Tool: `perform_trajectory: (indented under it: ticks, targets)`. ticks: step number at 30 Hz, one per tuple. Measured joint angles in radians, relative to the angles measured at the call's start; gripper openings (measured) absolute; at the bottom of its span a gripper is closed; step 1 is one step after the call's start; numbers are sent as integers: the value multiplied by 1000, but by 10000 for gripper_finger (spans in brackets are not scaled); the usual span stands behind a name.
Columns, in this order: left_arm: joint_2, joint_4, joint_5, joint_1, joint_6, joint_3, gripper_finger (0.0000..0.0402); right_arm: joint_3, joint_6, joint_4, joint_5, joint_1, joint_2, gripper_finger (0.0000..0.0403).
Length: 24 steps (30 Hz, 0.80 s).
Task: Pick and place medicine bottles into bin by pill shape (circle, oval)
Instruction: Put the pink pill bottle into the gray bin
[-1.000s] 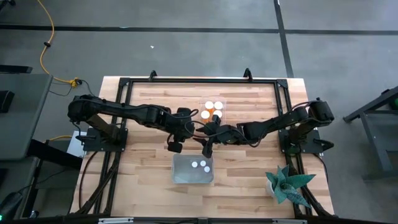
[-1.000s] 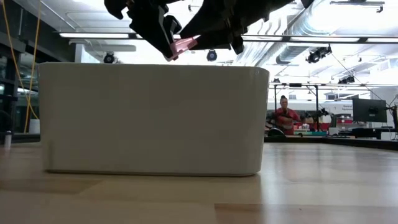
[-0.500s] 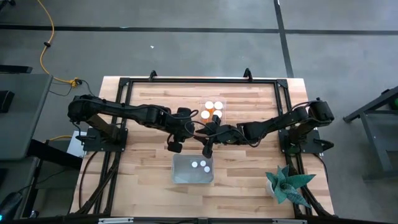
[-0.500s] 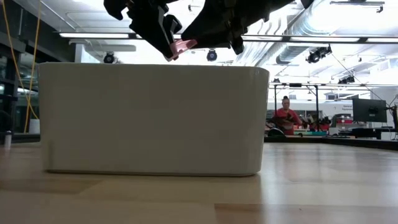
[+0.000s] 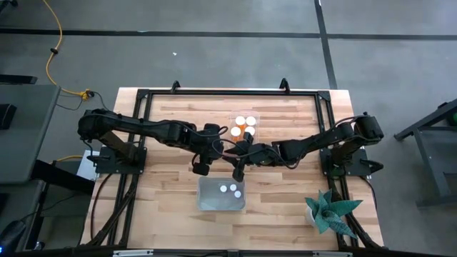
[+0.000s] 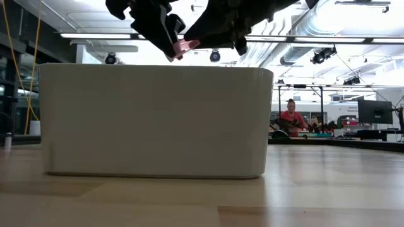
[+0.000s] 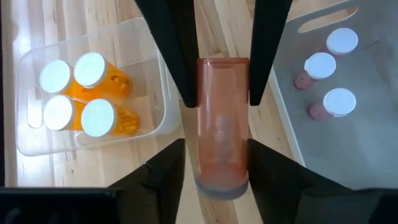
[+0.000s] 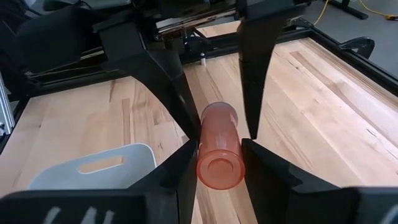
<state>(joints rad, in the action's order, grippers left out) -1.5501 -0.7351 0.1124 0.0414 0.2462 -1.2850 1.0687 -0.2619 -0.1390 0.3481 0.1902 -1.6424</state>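
Desk (image 5: 285,193): two bins. Near bin (image 7: 373,112) has three capped bottles (image 7: 320,65); far clear bin (image 7: 25,106) has four (image 7: 92,68).

Both my hands meet mid-desk above near bin: left hand (image 7: 217,93) and right hand (image 8: 219,134) both clamp same pinkish bottle (image 7: 222,134), held mid-air between bins.

Risk: uneven release, bottle twists, drops outside bin. Pill shape unclear to me; missort possible.

Little has changed. In the low view, the pink bottle (image 6: 182,46) held between the two hands above the white bin (image 6: 154,120) has tipped slightly, its visible end now a touch higher and further left. The person (image 6: 291,118) far behind has leaned a little lower.
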Motion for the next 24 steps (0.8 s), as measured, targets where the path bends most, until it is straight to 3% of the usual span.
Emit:
perform_trajectory:
  ticks: [9,19,24]
  targets:
    - [0,-15,3,8,0,-12,205,0,6,17,1,0,5,112]
    - [1,-130,-41,56,34,-186,218,0,63,193,76,0,114,112]
    - [82,-154,-180,111,-80,-195,218,0,62,322,119,0,191,112]
